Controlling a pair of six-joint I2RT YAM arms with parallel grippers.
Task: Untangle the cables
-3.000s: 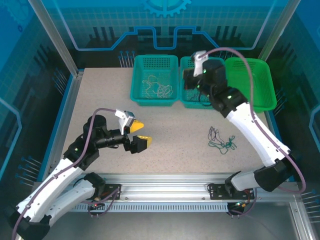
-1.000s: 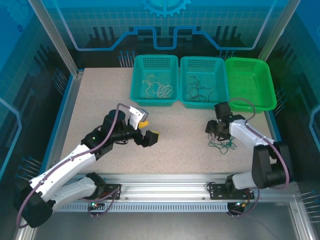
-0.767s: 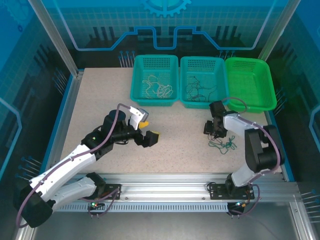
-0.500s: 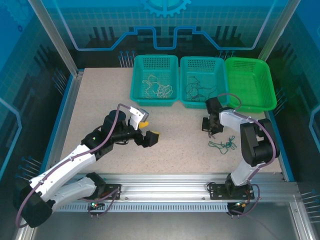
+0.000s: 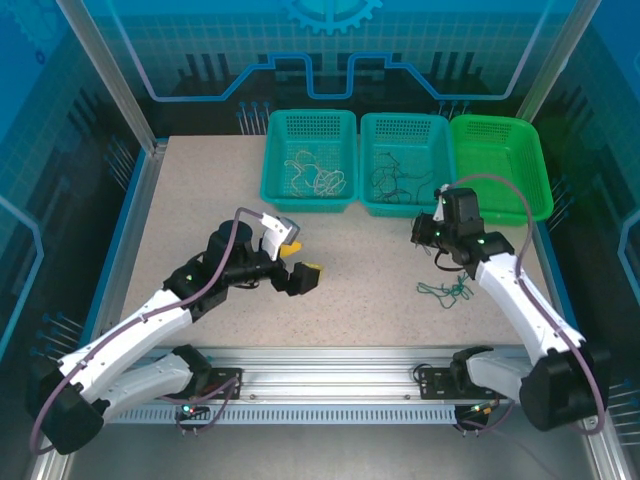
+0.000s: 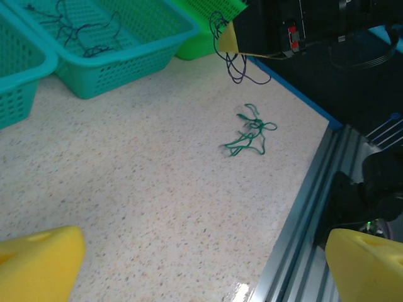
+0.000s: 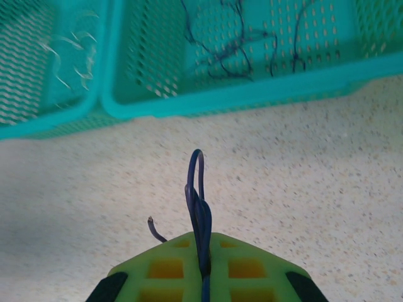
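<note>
Right gripper (image 5: pixel 425 232) closed on the dark purple cable (image 7: pixel 198 189); its loop projects past the fingertips toward the middle teal basket (image 5: pixel 400 210), just beyond at the far edge of the table (image 5: pixel 200 200); green cable (image 5: pixel 445 290) lies toward the right front edge, nearer the right arm; left gripper (image 5: pixel 292 262) open, holding nothing; the held cable's trailing end is cut off in the right wrist view.

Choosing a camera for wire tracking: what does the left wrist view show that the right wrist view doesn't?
Left wrist, not right wrist: the green cable on the table and the bright green basket. Right wrist, not left wrist: pale cables in the left teal basket. Both: the dark purple cable pinched in the right gripper, plus dark cables in the middle teal basket.
</note>
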